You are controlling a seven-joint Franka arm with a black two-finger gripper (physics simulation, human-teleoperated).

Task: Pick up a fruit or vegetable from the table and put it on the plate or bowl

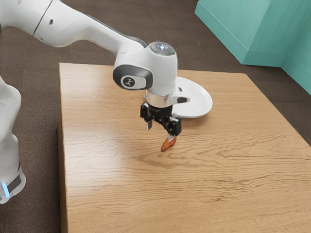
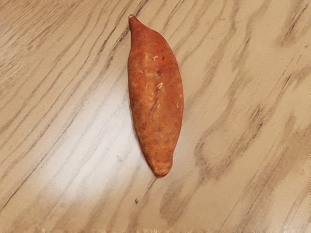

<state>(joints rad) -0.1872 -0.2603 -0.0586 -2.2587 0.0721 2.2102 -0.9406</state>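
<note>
Step in hand: approach for the grasp. The pincer (image 1: 160, 133) hovers with its fingers spread and holds nothing. It is just above the sweet potato (image 1: 167, 144), which lies on the surface (image 1: 218, 184). Next move, as judged: descend, straddle the narrow width, close, then carry to the nearby plate (image 1: 200, 102).

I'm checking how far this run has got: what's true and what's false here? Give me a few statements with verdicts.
1. The sweet potato lies on the table. True.
2. The claw is shut on the sweet potato. False: it is open, just above it.
3. The plate is white. True.
4. The plate sits at the table's near edge. False: it sits by the far edge, beyond the sweet potato.
</note>
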